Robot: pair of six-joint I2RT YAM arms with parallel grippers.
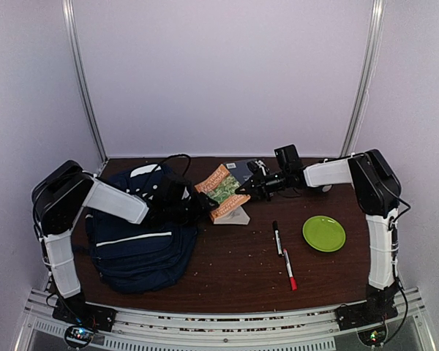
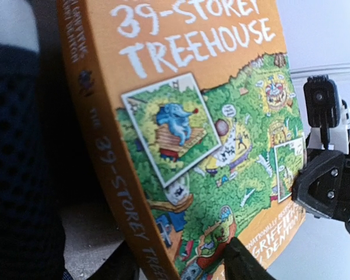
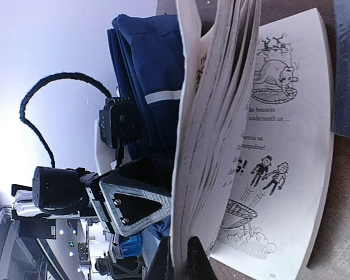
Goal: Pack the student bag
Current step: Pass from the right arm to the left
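The student bag, navy with a white stripe, lies at the table's left; its blue fabric shows behind the book. An orange paperback book hangs above the table between both grippers. My left gripper straddles its spine from the bag side, one fingertip against the front cover. My right gripper is shut on a bunch of its pages. The back pages have dropped open onto the table. In the top view the left gripper and right gripper face each other across the book.
A black marker and a red marker lie right of centre. A green plate sits beside them. A dark flat book lies at the back. A black cable loops over the bag.
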